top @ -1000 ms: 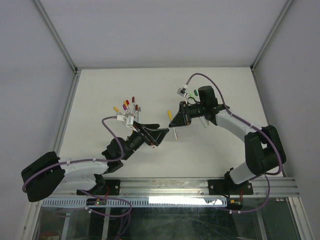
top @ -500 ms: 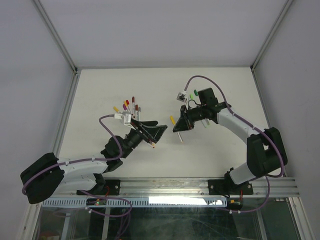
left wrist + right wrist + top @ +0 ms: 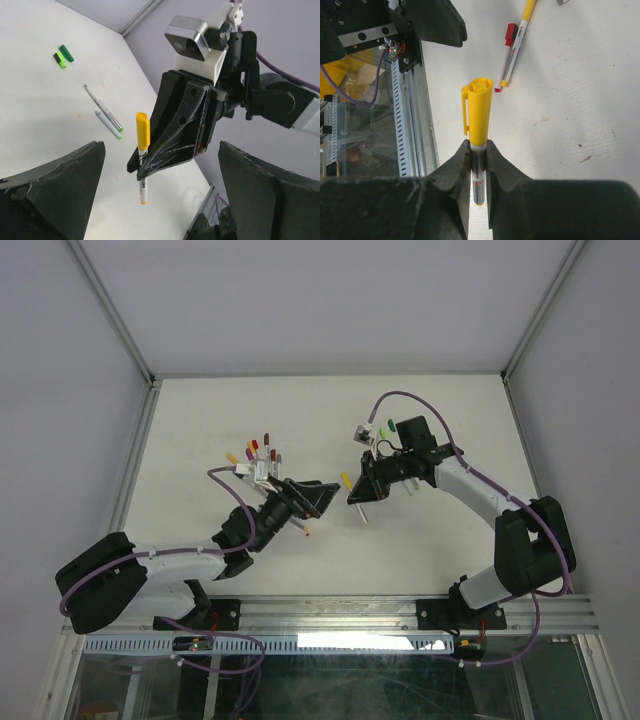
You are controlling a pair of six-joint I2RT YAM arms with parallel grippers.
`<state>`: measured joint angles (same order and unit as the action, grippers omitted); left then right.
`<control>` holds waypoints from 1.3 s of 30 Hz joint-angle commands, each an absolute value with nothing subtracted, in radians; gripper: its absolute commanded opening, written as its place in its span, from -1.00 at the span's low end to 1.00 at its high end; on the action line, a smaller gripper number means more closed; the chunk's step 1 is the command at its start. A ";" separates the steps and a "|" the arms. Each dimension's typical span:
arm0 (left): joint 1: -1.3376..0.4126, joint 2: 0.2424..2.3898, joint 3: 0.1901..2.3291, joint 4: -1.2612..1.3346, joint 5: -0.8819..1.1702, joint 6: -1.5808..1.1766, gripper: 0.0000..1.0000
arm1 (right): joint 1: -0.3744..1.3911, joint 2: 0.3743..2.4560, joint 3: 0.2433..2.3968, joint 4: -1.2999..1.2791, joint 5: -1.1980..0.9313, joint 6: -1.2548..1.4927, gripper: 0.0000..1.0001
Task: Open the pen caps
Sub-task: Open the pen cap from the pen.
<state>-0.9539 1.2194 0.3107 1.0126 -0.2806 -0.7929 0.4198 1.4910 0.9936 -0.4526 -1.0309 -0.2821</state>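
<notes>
One pen sits clamped in your right gripper, yellow cap exposed; left gripper gapes wide, seemingly aligned. Close on the cap, then pull.

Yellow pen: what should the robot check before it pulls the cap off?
1. Right hand shut on the yellow pen barrel: ok.
2. Yellow cap sticks out above the right hand, free to grab: ok.
3. Left hand open wide enough for the cap: ok.
4. Left hand around the cap: not ok; it is apart from the pen.
5. Table below the pen bare of other pens: ok.
6. How tightly the cap sits: cannot tell.
</notes>
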 commanded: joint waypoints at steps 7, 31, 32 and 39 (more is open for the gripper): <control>-0.946 1.250 0.425 0.918 -0.364 -0.892 0.97 | 0.425 1.448 1.037 -0.445 -1.015 -0.305 -1.00; -1.023 1.410 0.650 0.643 -0.586 -0.975 0.26 | 0.423 1.454 1.039 -0.440 -0.979 -0.295 -1.00; -1.023 1.420 0.661 0.634 -0.583 -0.980 0.20 | 0.423 1.454 1.039 -0.439 -0.978 -0.295 -1.00; -1.042 1.498 0.723 0.580 -0.576 -0.983 -0.11 | 0.423 1.457 1.040 -0.437 -0.959 -0.290 -1.00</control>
